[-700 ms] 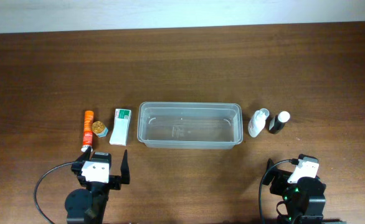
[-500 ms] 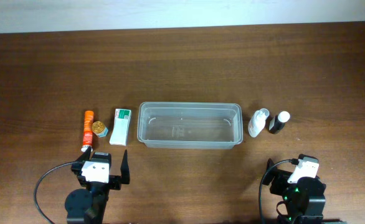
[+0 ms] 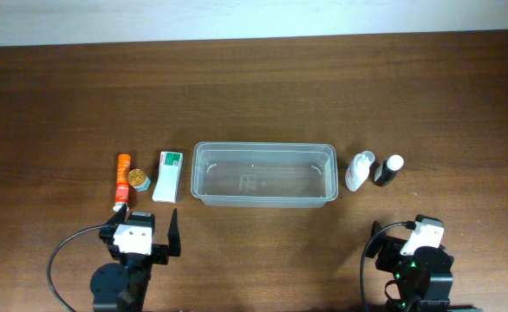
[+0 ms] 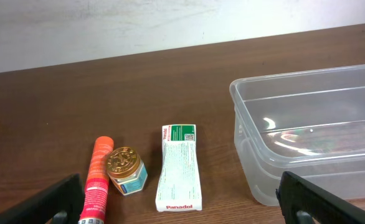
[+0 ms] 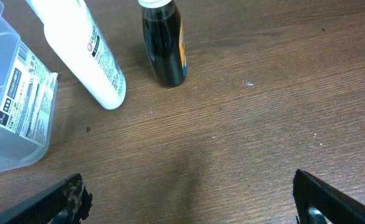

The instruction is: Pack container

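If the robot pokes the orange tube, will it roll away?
Probably, a bit. The orange tube looks round and lies on its side on the flat table, so a sideways poke could roll it. The little jar right beside it would likely stop it going that way. It looks small, so probably light.

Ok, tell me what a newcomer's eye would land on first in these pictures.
The clear, empty container in the middle of the dark wooden table draws the eye first. On its left lie an orange tube, a gold-lidded jar and a white Panadol box. On its right are a white bottle and a dark bottle.
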Tool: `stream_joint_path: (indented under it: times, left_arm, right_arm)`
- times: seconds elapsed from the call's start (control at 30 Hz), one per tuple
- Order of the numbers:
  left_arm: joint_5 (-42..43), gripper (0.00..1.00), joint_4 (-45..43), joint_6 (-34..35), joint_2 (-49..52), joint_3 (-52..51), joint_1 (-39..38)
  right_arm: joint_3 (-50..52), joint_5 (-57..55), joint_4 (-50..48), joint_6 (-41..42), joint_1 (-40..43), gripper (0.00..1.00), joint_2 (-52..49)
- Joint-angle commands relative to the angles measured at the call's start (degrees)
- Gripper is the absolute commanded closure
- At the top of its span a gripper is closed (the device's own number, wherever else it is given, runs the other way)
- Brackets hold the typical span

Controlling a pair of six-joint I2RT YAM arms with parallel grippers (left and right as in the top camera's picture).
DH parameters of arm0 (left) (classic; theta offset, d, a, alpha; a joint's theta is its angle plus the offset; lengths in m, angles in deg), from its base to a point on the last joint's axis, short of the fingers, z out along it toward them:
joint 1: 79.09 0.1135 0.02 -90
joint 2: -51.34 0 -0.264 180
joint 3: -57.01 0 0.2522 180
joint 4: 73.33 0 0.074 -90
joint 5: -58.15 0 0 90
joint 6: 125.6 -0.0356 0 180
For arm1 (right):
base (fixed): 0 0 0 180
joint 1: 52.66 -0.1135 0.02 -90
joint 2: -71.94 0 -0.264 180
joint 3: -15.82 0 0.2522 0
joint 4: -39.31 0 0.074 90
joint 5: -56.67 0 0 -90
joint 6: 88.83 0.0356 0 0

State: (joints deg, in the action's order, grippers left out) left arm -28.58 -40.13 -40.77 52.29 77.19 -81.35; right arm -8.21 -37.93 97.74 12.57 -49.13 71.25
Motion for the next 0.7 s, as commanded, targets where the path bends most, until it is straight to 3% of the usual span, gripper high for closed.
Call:
stream_joint_path:
  times: [0.0, 0.3, 0.43, 0.57, 0.67]
  left_arm:
    - [1.05, 0.01, -0.31, -0.92, -0.55, -0.48, -0.37]
    - [1.03, 0.01, -0.31, -0.92, -0.55, -0.48, -0.37]
    - [1.05, 0.01, -0.28, -0.92, -0.55, -0.48, -0.37]
    - [1.05, 0.01, -0.31, -0.92, -0.55, -0.48, -0.37]
    - [1.03, 0.0, -0.31, -0.92, -0.55, -0.48, -0.37]
  right_arm:
    - [0.46, 0.11, -0.02, -0.26, -0.46, 0.02, 0.48]
    - [0.46, 0.07, -0.33, -0.26, -0.46, 0.02, 0.48]
    - [0.46, 0.66, -5.97, 0.17, -0.46, 0.02, 0.48]
    - [0.46, 10.4, -11.63, 8.33, -0.46, 0.02, 0.48]
    - [0.48, 13.11, -12.31, 9.33, -0.46, 0.02, 0.44]
